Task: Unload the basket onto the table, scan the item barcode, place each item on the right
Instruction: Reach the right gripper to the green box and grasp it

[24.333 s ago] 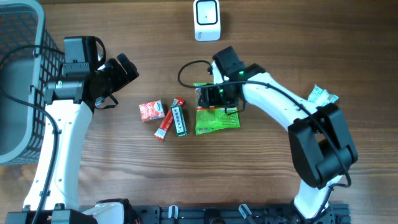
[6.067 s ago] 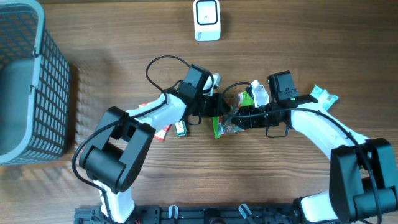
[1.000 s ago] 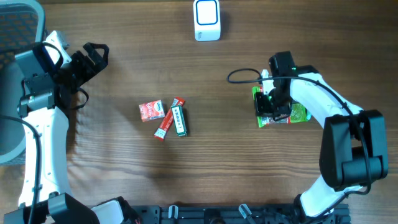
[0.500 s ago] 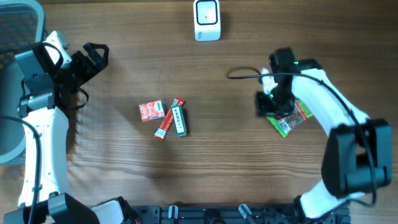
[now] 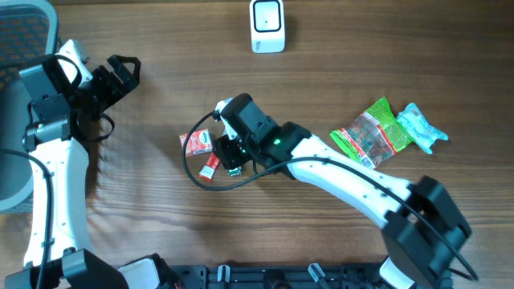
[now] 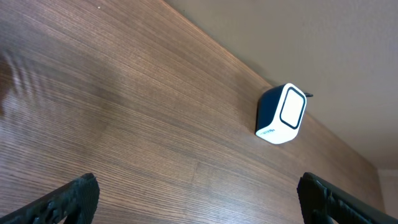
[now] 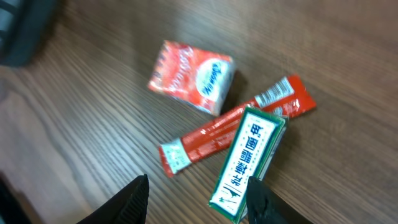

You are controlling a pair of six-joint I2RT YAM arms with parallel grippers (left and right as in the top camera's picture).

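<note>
Over the middle of the table, your right gripper stands parted, a finger on either side of the near end of the green box. Your left gripper hangs wide apart at the left. The barcode scanner stands at the far edge, well apart from the box, which overlaps a red stick pack beside a red pouch.

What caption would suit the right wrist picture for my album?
Open right gripper hovering above a green box, a red stick packet and a red pouch on a wooden table.
</note>
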